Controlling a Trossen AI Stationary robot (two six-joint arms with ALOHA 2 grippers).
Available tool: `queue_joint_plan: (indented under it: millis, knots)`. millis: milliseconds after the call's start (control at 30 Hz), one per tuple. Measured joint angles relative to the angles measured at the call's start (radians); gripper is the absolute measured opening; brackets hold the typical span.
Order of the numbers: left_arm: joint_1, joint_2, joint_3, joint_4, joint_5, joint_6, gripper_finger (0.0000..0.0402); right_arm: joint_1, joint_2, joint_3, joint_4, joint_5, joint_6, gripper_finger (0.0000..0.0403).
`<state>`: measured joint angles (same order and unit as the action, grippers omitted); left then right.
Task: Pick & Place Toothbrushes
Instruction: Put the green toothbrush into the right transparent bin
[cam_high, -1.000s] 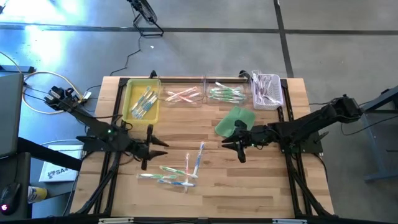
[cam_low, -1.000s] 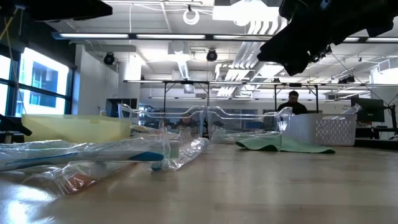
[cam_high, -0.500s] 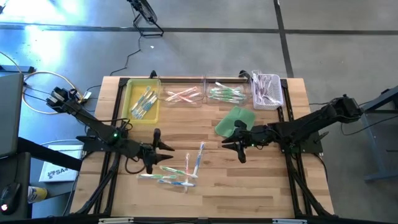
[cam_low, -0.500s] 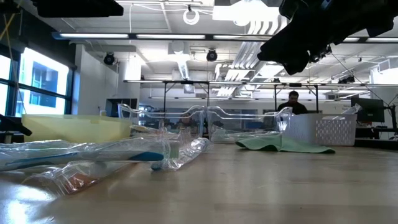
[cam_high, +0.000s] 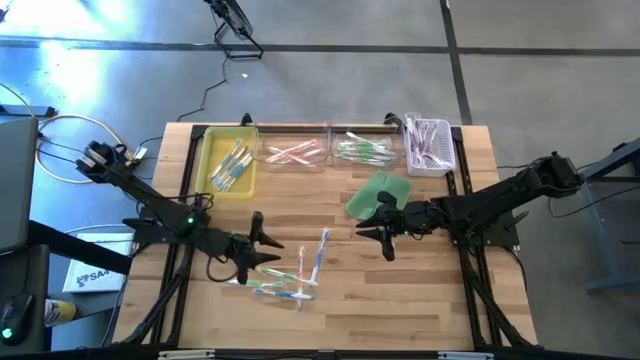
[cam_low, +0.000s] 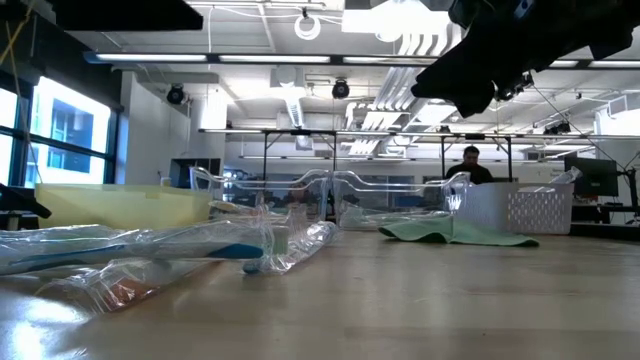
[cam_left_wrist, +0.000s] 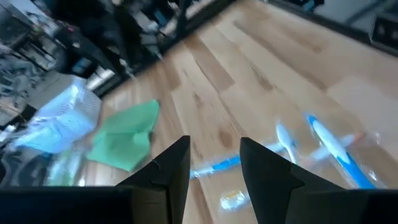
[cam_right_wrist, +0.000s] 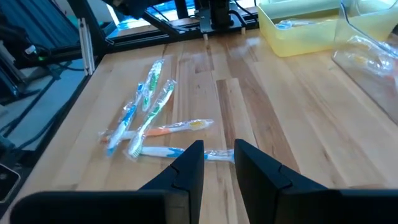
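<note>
On the left, our left pincer (cam_high: 258, 244) hangs above the tabletop (cam_high: 400, 300), its fingers partly open and holding nothing, just beside the left end of the loose toothbrushes (cam_high: 290, 272). These wrapped brushes lie scattered near the tabletop's front middle; more sit sorted at the back in a yellow tray (cam_high: 228, 166), 2 clear trays (cam_high: 330, 152) and a white basket (cam_high: 430, 146). We judge the step in hand to be the approach for a pick. To do it well, we should single out 1 brush at the edge of the heap, line the fingers across its thin handle, and come down low, since the glossy wrappers may slip. To the right, our right pincer (cam_high: 384, 234) waits beside the green cloth (cam_high: 377, 193), fingers narrowly parted, empty.
</note>
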<state>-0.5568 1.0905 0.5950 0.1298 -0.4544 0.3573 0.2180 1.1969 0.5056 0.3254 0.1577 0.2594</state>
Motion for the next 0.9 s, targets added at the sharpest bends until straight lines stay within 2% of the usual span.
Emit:
queue_joint_plan:
  millis: [233,433,600,767,900]
  knots:
    - [0.0,0.149,0.044,-0.017,0.058,-0.028,0.0134,-0.002,0.0,0.0,-0.005,-0.001,0.006,0.0081]
    - [0.0,0.275,0.102,-0.033,0.154,-0.074,0.0134,-0.002,0.0,0.0,-0.015,-0.005,0.008,0.0081]
    - [0.0,0.347,0.121,-0.07,0.16,-0.086,0.0134,-0.002,0.0,0.0,-0.025,0.0,0.009,0.0081]
    - [0.001,0.393,0.128,-0.108,0.16,-0.201,0.0136,-0.002,0.0,0.0,-0.029,-0.001,0.009,0.0081]
    - [0.002,0.422,0.128,-0.121,0.16,-0.261,0.0158,-0.002,0.0,0.0,-0.03,0.0,0.009,0.0081]
